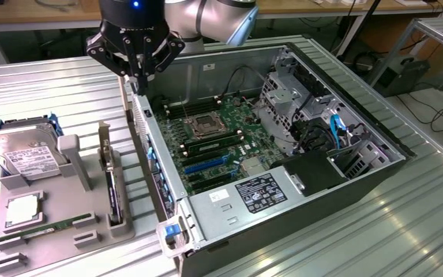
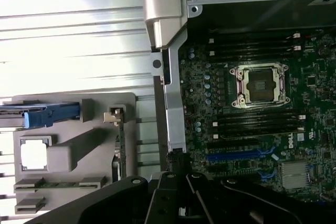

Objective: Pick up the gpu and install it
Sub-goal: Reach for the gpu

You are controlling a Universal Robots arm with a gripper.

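The gpu [image 1: 112,186] stands on edge in a slot of the grey holder tray [image 1: 60,245], its silver bracket end toward the far side; the wrist view shows the gpu [image 2: 119,148] as a thin dark strip. My gripper [image 1: 138,85] hangs above the near rear wall of the open computer case [image 1: 322,190], up and to the exterior view's right of the card. Its fingers are shut with nothing between them. In the wrist view my gripper [image 2: 178,205] sits over the case wall beside the motherboard [image 2: 252,124].
On the tray also lie a silver hard drive [image 1: 21,153], a processor [image 1: 23,209] and a green memory stick [image 1: 44,228]. Blue expansion slots [image 1: 206,164] show on the motherboard, with a drive cage [image 1: 291,104] and cables beyond. The bench is ribbed metal.
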